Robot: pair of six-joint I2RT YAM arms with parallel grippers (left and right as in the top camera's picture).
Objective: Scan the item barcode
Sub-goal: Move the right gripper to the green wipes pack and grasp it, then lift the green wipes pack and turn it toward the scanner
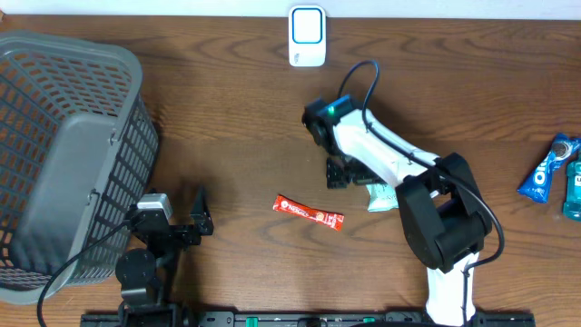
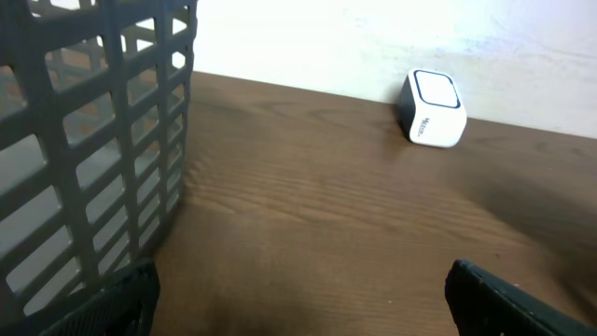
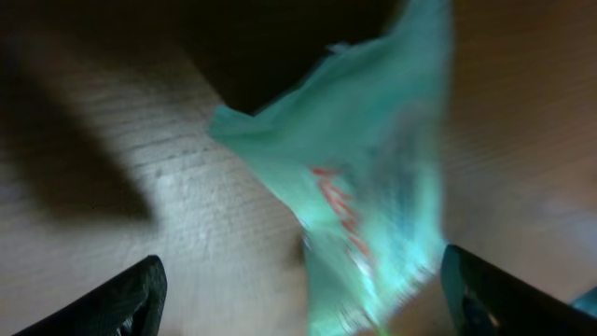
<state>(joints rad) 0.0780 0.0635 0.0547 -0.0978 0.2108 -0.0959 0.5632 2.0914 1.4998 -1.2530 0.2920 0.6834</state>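
Nearest me I see my left gripper [image 2: 298, 303] spread beside the basket [image 1: 54, 136], then my right gripper [image 3: 300, 294] spread wide over the blurred teal packet [image 3: 373, 177], which lies on the table [image 1: 227, 118] between its fingers, and farthest off the white scanner [image 1: 307, 36].
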